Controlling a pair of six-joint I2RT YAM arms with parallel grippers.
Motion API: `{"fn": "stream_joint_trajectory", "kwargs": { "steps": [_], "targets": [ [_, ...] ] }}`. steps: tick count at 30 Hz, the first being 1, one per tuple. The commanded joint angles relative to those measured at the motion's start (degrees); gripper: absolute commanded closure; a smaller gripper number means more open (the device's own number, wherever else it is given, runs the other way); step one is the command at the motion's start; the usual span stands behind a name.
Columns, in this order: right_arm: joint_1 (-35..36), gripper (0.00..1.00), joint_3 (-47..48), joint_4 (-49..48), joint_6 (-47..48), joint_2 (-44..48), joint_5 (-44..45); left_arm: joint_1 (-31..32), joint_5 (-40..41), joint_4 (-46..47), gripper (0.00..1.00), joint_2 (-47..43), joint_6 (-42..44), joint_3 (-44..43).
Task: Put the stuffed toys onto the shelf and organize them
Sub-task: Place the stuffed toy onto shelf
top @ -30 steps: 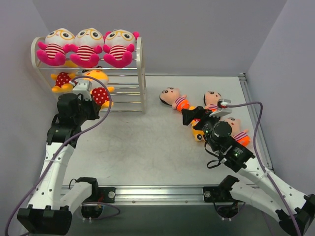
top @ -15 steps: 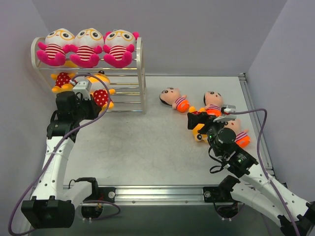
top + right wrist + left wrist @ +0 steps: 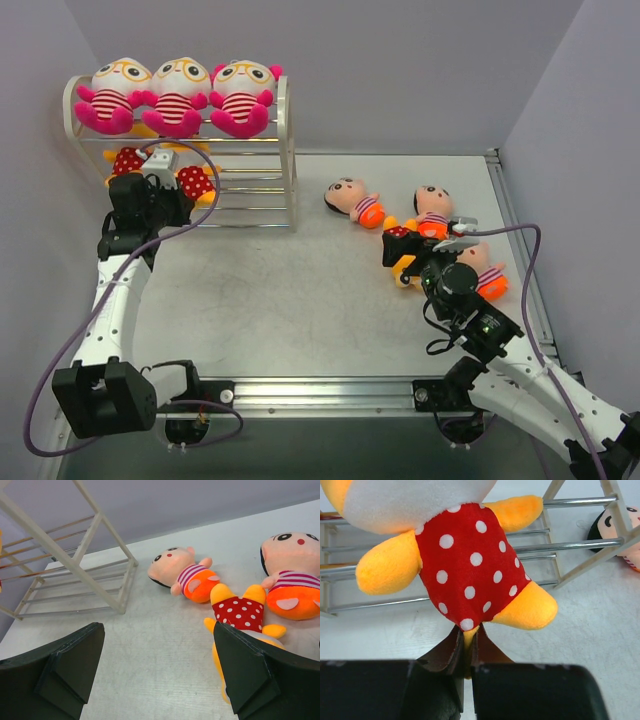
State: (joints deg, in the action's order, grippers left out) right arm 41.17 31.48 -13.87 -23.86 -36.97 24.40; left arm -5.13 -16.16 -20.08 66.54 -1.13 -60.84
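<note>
Since a moment ago the left gripper [image 3: 466, 647] has carried its toy closer to the shelf [image 3: 290, 160]. Its fingers are pressed tight on the bottom tip of a yellow doll in a red dotted dress [image 3: 470, 575]. The doll sticks straight out from the fingers, feet near them and head far, right in front of the shelf's middle rods. I think the next push should go straight at the shelf, and the left arm is the near one.

Far from the shelf, the right gripper [image 3: 157, 640] holds its fingers spread wide by a second dotted doll [image 3: 239, 612].

Three pink dolls [image 3: 177, 95] sit on the shelf's top. One more dotted doll [image 3: 127, 160] sits on the middle rods. Three peach dolls [image 3: 352, 200] lie on the table [image 3: 300, 290], away from the shelf.
</note>
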Motion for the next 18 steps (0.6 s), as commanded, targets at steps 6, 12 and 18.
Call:
{"fn": "stream_joint_trajectory", "kwargs": {
  "steps": [6,12,18],
  "targets": [
    [-0.56,0.05,-0.20,-2.65,0.74,0.23,0.91,-1.29,-0.54,8.12,0.98,3.06,6.92,-4.64],
    [-0.65,0.05,-0.02,-2.39,0.74,-0.65,0.03,-1.38,0.87,10.14,0.98,4.55,10.52,-5.43],
    [-0.74,0.05,-0.02,-1.78,0.57,-1.00,-0.32,-1.99,-0.09,12.16,0.97,6.58,11.32,-5.52]
  ]
}}
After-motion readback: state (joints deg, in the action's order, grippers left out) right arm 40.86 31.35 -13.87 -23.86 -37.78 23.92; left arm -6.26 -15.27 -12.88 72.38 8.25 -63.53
